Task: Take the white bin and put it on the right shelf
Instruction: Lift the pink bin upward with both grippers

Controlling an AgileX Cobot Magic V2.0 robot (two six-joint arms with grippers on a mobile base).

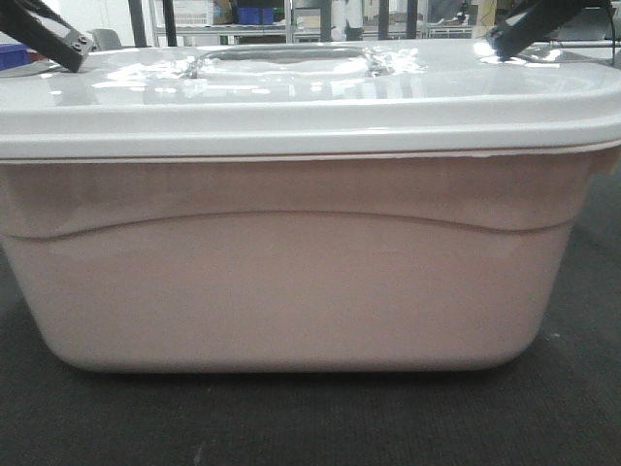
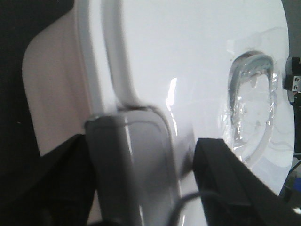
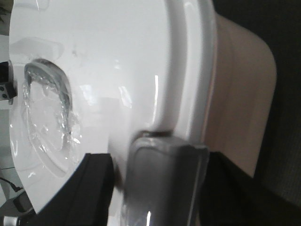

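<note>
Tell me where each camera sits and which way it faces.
Front view: low, level with the white bin, facing forward; left gripper and right gripper at the lid ends.
Left wrist: above the bin's left end, looking down past its black fingers at a grey latch.
Right wrist: mirrored over the right end, fingers flanking that end's latch.
Both wrist views share the lid's recessed handle.

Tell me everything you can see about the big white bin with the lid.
The large, pale pinkish-white translucent plastic bin sits upright on a dark carpet-like floor. It has rounded corners and a curved moulded line along its side. Its glossy white lid is on, with a recessed handle centred. A grey clip at each end is straddled by the left gripper and right gripper; whether they clamp it is unclear.
</note>
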